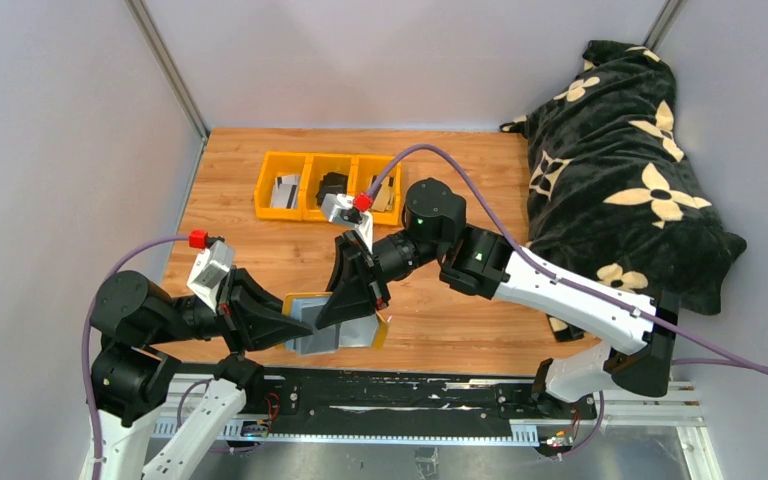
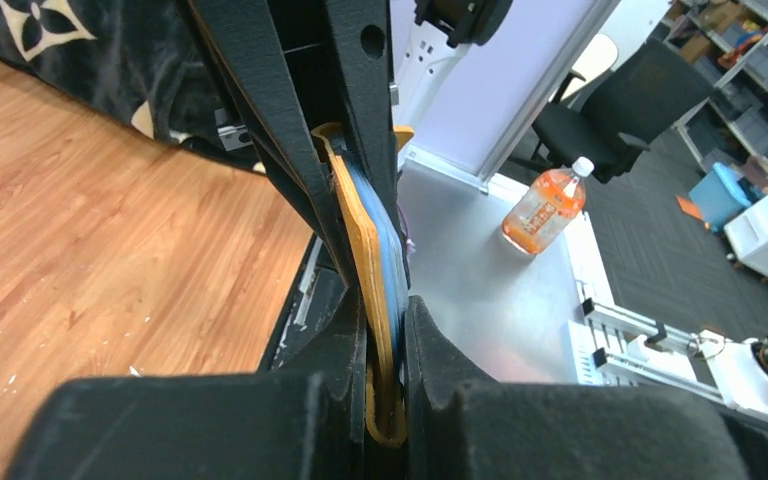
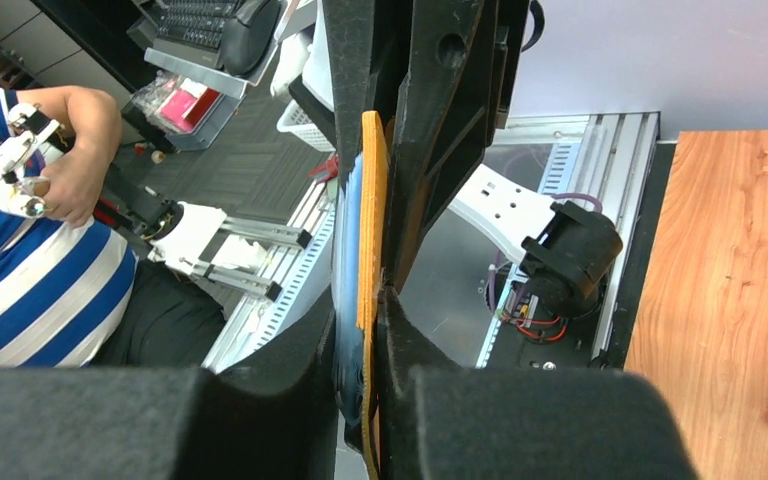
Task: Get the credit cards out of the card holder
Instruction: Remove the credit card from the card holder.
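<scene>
Currently we hold the mustard-yellow, grey-blue-lined folding card holder point(image 1: 345, 335) open at the near edge of the wooden desk point(image 1: 260, 260), left pincer point(image 1: 298, 328) and right pincer point(image 1: 352, 300) both clenched on it; next, one should regrip a card.

Black joints point(image 1: 125, 305), white links point(image 1: 570, 295); purple cables point(image 1: 460, 175) (red-capped); left tool point(image 1: 295, 330), right tool point(image 1: 348, 312) matte black.

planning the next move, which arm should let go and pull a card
Probably right: the right end effector grips the card holder over the open lining, while the left end effector clamps its edge as an anchor.
</scene>
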### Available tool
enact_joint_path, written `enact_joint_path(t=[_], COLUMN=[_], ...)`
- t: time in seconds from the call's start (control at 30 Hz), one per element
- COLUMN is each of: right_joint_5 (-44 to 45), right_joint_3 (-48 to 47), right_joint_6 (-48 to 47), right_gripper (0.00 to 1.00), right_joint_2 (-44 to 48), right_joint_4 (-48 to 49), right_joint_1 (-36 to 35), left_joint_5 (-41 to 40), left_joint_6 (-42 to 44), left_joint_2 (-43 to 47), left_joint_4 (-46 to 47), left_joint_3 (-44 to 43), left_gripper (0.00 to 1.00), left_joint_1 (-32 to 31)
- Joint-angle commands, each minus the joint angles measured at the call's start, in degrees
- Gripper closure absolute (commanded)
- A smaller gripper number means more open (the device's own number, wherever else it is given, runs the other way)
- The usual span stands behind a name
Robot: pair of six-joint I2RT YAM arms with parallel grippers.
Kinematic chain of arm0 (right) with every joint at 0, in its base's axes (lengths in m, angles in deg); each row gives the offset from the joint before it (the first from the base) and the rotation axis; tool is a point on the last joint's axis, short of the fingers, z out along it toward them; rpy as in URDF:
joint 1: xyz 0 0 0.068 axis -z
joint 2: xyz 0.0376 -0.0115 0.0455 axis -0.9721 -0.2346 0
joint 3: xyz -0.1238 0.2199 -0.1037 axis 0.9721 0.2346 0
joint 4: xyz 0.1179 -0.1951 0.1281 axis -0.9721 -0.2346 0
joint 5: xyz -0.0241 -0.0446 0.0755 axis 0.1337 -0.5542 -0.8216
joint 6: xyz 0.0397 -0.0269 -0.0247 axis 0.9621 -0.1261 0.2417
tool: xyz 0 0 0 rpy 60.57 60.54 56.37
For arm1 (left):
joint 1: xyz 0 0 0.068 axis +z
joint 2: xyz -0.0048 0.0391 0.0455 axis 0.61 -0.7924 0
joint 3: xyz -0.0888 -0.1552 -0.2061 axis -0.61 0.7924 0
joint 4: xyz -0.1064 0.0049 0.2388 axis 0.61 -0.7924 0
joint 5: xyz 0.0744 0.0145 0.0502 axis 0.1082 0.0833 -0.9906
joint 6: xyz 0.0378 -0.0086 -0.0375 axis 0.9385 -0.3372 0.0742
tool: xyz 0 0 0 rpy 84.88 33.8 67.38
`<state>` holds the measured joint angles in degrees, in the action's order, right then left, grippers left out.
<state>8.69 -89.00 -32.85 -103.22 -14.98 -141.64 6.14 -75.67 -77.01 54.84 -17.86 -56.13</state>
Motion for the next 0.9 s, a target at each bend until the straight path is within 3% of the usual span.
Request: enact_joint_path(t=[0.0, 0.1, 0.17, 0.23, 0.33, 0.6, 0.67, 0.7, 0.77, 0.87], right_joint_5=[1.88, 2.63, 3.94, 5.47, 7.38, 15.65, 19.66, 22.10, 24.44, 26.59], right_joint_3=[0.05, 3.06, 6.82, 10.96, 15.84, 15.17, 14.66, 14.34, 13.76, 13.02], right_joint_6=[1.18, 0.38, -0.05, 0.45, 1.22, -2.91, -3.18, -2.95, -1.41, 1.63], right_gripper=[0.76, 0.58, 0.28, 0.21, 0.19, 0.50, 0.70, 0.87, 1.00, 1.00], right_joint_2=[2.65, 5.39, 7.86, 10.98, 13.96, 15.14, 15.52, 15.57, 15.31, 13.95], right_joint_4=[12.06, 11.10, 8.94, 8.33, 8.06, -2.55, -4.29, -4.18, -3.58, 1.22], right_joint_1=[-2.56, -1.80, -0.31, 1.62, 3.10, 3.11, 3.16, 3.12, 3.08, 2.59], left_joint_5=[-6.11, -4.86, -4.56, -4.68, -4.90, -8.27, -8.84, -9.29, -10.52, -13.64], left_joint_6=[2.19, 1.42, 1.27, 1.90, 2.58, 7.03, 7.80, 7.81, 7.93, 7.55], left_joint_2=[-1.38, -1.66, -1.94, -2.11, -2.21, -2.52, -2.45, -2.33, -1.95, -1.35], left_joint_4=[-0.27, 0.57, 0.67, 0.17, -0.40, -4.04, -4.61, -4.68, -4.69, -4.67], left_joint_3=[1.49, 0.23, -0.94, -1.66, -2.20, -5.19, -5.43, -5.19, -4.83, -3.49], left_gripper=[1.00, 1.00, 1.00, 1.00, 1.00, 1.00, 1.00, 1.00, 1.00, 0.92], left_joint_1=[0.53, 0.53, 0.53, 0.53, 0.53, 0.55, 0.53, 0.53, 0.55, 0.53])
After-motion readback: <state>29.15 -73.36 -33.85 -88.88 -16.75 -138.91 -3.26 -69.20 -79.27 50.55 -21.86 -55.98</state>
